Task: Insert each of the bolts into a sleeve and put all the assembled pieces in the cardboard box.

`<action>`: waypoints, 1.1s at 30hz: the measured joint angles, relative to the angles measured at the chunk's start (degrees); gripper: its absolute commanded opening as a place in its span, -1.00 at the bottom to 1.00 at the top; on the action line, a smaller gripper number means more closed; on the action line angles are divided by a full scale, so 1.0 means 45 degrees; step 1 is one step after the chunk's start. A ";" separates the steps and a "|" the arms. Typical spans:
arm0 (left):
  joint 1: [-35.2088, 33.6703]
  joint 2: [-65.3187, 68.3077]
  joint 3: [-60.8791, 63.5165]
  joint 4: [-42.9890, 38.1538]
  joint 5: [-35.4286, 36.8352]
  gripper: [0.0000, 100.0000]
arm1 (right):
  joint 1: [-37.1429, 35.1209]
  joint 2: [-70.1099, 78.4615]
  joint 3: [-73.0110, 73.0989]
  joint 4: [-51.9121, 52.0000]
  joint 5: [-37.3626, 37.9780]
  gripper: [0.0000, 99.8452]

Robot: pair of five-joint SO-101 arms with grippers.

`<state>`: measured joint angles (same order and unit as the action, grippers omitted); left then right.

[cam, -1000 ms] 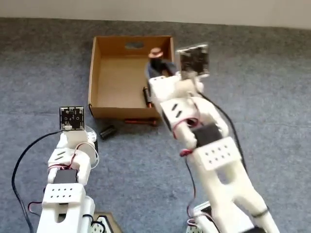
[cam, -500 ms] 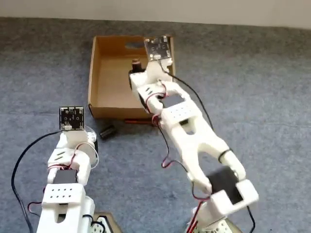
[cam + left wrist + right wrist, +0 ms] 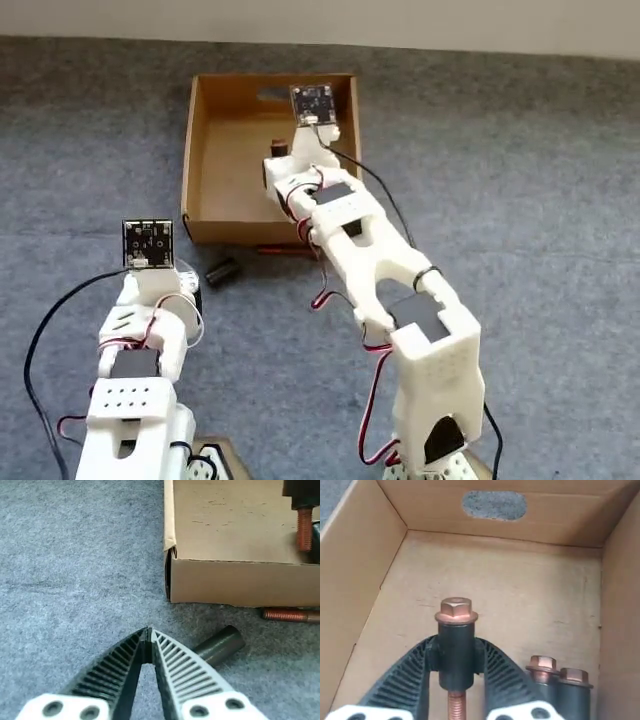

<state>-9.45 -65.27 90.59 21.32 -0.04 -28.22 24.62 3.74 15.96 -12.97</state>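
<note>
My right gripper (image 3: 456, 652) is shut on an assembled piece (image 3: 455, 640), a black sleeve with a copper bolt through it, held upright over the floor of the cardboard box (image 3: 365, 580). Two more assembled pieces (image 3: 559, 677) stand close by in a box corner. In the high view the right arm stretches over the box (image 3: 190, 150) with its gripper (image 3: 280, 158) inside. My left gripper (image 3: 147, 630) is shut and empty on the carpet outside the box (image 3: 240, 582). A loose black sleeve (image 3: 220, 645) (image 3: 222, 270) lies just beyond it, and a loose copper bolt (image 3: 290, 615) (image 3: 290, 251) lies against the box's front wall.
Grey carpet (image 3: 520, 180) covers the whole work area, with open room to the right of the box and to the far left. The box's back wall has an oval hand hole (image 3: 494, 505).
The right arm has swung left and come down, carrying the assembled piece from the box's right edge to over its middle. The left arm has not moved.
</note>
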 measured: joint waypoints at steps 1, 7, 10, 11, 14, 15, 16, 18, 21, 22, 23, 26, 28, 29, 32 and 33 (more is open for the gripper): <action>0.0000 0.0000 0.0000 0.0000 0.0000 -0.98 | -0.0039 0.0000 0.0000 0.0000 0.0000 -0.99; 0.0000 0.0000 0.0000 0.0000 0.0000 -0.98 | -0.0176 0.0020 0.0000 0.0742 -0.0137 -0.99; 0.0000 0.0000 0.0000 0.0000 0.0000 -0.98 | -0.0469 0.0020 0.0000 0.0899 -0.0137 -0.99; 0.0000 0.0000 0.0000 0.0000 0.0000 -0.98 | -0.0586 0.0020 0.0000 0.0918 -0.0137 -0.99; 0.0000 0.0000 0.0000 0.0000 0.0000 -0.98 | -0.0840 0.0020 0.0000 0.0938 -0.0137 -0.99; 0.0000 0.0000 0.0000 0.0000 0.0000 -0.98 | -0.0860 0.0020 0.0000 0.0938 -0.0137 -0.99; 0.0000 0.0000 0.0000 0.0000 0.0000 -0.98 | -0.0860 0.0020 0.0000 0.0938 -0.0137 -0.99; 0.0000 0.0000 0.0000 0.0000 0.0000 -0.98 | -0.0860 0.0020 0.0000 0.0938 -0.0137 -0.99; 0.0000 0.0000 0.0000 0.0000 0.0000 -0.98 | -0.0860 0.0020 0.0000 0.0938 -0.0137 -0.99; 0.0000 0.0000 0.0000 0.0000 0.0000 -0.98 | -0.0840 0.0098 0.0000 0.0957 -0.0137 -0.99; 0.0000 0.0000 0.0000 0.0000 0.0000 -0.98 | -0.0801 0.0254 -0.0020 0.0957 -0.0137 -0.99; 0.0000 0.0000 0.0000 0.0000 0.0000 -0.98 | -0.0742 0.0860 -0.0020 0.0957 -0.0137 -0.99; 0.0000 0.0000 0.0000 0.0000 0.0000 -0.98 | -0.0703 0.1035 -0.0039 0.0957 -0.0137 -0.99; 0.0000 0.0000 0.0000 0.0000 0.0000 -0.98 | -0.0703 0.1074 -0.0039 0.0957 -0.0137 -0.99; 0.0000 0.0000 0.0000 0.0000 0.0000 -0.98 | -0.0645 0.1074 -0.0039 0.0957 -0.0137 -0.99; 0.0000 0.0000 0.0000 0.0000 0.0000 -0.98 | -0.0645 0.1074 -0.0039 0.0957 -0.0137 -0.99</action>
<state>-9.45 -65.27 90.59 21.32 -0.04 -31.12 29.45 3.56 20.26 -13.58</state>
